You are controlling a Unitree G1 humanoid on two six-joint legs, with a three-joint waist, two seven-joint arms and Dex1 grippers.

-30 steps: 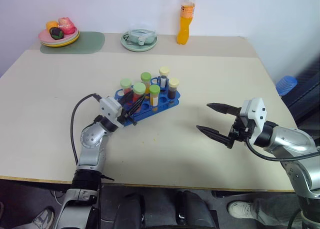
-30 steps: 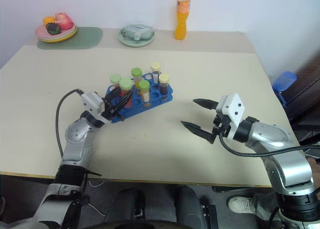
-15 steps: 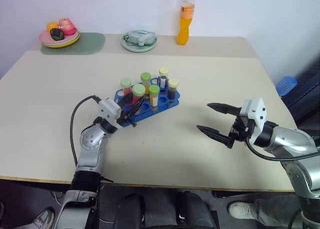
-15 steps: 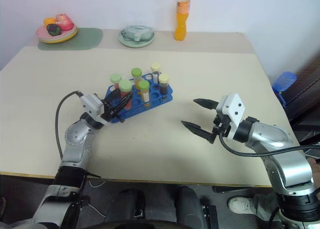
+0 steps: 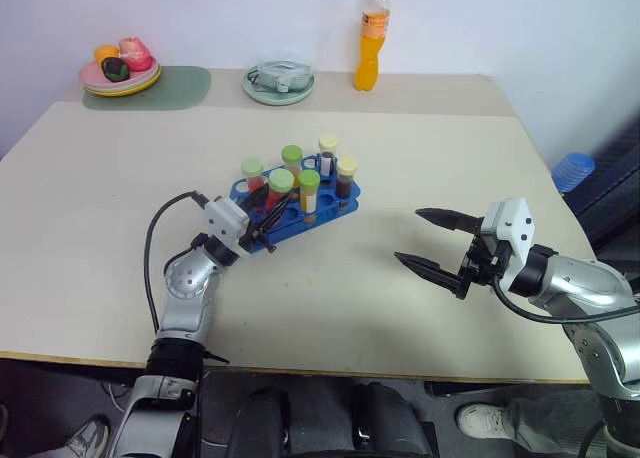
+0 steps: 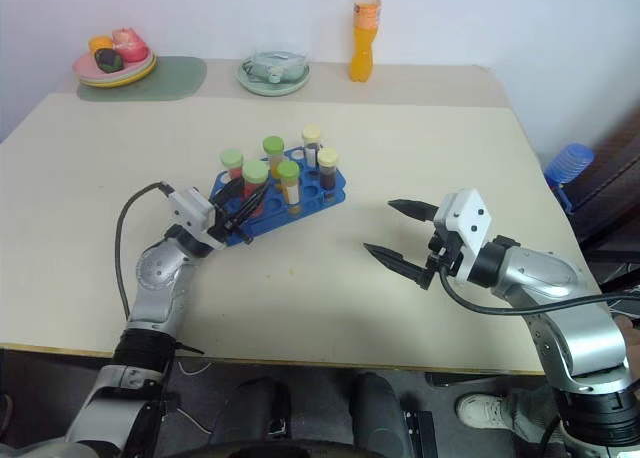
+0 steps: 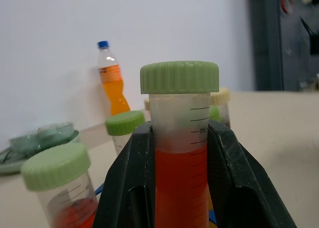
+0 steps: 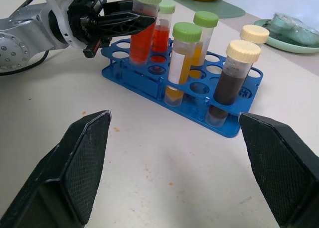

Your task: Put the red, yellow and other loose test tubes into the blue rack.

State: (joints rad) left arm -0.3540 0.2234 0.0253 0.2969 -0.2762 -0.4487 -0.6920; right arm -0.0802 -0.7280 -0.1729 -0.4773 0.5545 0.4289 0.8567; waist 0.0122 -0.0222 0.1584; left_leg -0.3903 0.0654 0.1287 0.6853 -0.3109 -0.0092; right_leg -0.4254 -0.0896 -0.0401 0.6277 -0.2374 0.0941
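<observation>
Left gripper (image 8: 130, 23) clamped on a red-filled tube with a green cap (image 7: 179, 138), fingers (image 7: 132, 183) pinching the clear wall just under the cap. Tube upright, lower end at or in a hole of the blue rack (image 8: 199, 91); hard to tell whether fully seated. Several more capped tubes standing in the rack just beyond and beside that gripper.

Right gripper (image 5: 432, 243) spread wide, holding nothing, well apart from the rack.

Probably light, stiff plastic, smooth and a little slippery; liquid inside, so best kept vertical. Best held high on the wall below the ribbed cap, as now. Rack likely light enough to slide if nudged.
</observation>
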